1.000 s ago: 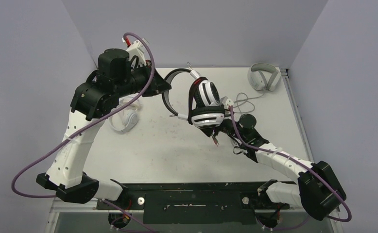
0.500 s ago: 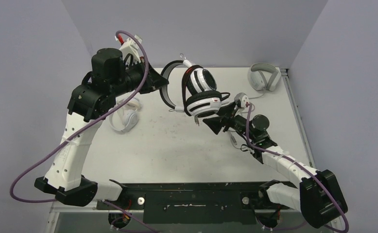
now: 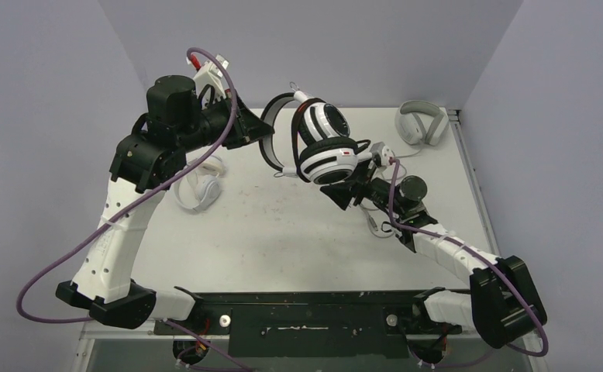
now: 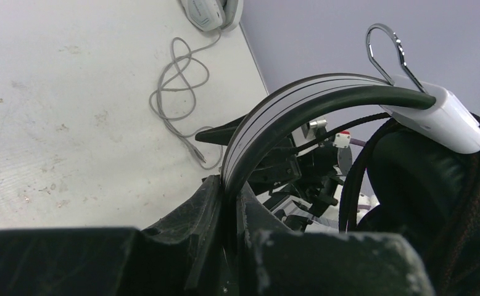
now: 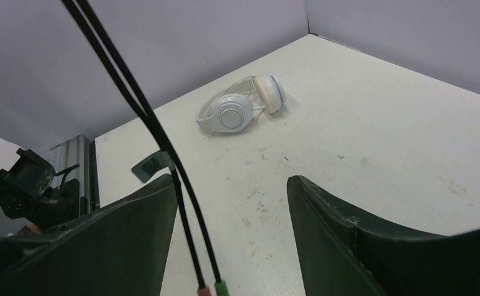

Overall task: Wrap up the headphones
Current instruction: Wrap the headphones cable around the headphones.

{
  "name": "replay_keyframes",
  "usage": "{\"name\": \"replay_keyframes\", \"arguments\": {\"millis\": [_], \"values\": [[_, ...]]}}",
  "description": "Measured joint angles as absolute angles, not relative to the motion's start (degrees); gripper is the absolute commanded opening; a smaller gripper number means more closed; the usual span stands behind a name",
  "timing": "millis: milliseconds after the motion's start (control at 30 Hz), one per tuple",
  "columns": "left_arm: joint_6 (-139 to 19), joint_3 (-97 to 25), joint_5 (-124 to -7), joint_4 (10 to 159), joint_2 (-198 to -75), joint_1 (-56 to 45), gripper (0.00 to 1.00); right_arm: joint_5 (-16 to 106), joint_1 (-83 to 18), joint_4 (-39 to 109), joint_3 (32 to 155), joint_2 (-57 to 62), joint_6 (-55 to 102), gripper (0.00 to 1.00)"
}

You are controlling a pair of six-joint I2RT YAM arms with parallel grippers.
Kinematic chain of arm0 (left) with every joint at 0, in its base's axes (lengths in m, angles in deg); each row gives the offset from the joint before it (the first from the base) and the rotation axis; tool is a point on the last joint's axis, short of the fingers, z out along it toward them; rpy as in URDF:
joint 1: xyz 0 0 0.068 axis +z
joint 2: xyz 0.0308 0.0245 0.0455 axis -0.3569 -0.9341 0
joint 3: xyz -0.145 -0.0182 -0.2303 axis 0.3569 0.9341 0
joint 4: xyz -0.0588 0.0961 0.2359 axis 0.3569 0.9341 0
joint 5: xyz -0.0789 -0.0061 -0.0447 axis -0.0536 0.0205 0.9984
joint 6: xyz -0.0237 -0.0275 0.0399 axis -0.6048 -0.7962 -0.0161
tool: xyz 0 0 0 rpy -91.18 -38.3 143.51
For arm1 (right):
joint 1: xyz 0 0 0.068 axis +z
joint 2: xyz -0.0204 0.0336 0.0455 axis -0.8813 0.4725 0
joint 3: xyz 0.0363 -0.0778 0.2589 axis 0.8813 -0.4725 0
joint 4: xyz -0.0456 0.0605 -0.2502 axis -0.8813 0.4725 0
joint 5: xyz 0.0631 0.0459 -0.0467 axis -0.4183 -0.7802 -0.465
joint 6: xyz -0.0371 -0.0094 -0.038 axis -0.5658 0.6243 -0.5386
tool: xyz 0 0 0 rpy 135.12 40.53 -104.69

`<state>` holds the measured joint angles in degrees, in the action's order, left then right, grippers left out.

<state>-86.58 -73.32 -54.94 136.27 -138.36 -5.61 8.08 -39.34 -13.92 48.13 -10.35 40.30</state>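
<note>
While the winding step looked to be in hand, the right tool (image 5: 231, 194) stood with jaws apart beneath the lifted set, gripping nothing. The thin black cable (image 5: 156, 131) hung past its left finger, red and green plugs (image 5: 211, 287) dangling. Next it would likely need to close on that cable and loop it round the large black-and-white headset (image 3: 325, 147). The headset hung above the pale counter (image 3: 283, 232) at twelve o'clock, its headband clamped in the left tool (image 3: 253, 132). Farther off, a small white on-ear pair (image 3: 200, 186) lay at nine o'clock. A light grey over-ear pair (image 3: 421, 122) sat at one o'clock, its loose grey cable (image 4: 176, 92) a possible snag.
</note>
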Motion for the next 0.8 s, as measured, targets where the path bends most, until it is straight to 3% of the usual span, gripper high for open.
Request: {"name": "replay_keyframes", "arguments": {"millis": [67,133,200,600,800], "values": [[-87.11,-73.32,-54.51,136.03,-138.36,-5.59,0.0,6.88,-39.34,-15.08,49.04,-8.32,40.74,0.39],[-87.41,-73.32,-54.07,135.77,-138.36,-5.59,0.0,6.14,-39.34,-16.15,49.72,-6.68,41.27,0.14],[-87.63,-73.32,-53.65,135.75,-138.36,-5.59,0.0,5.57,-39.34,-16.66,50.14,-5.63,41.77,0.02],[-91.35,-71.02,-53.61,131.64,-137.85,-3.43,0.0,3.82,-38.12,-21.22,49.31,-5.26,46.25,0.0],[-97.49,-61.19,-56.43,123.34,-136.13,-2.95,0.0,8.17,-27.21,-16.02,47.38,-9.72,44.65,0.0]]}}
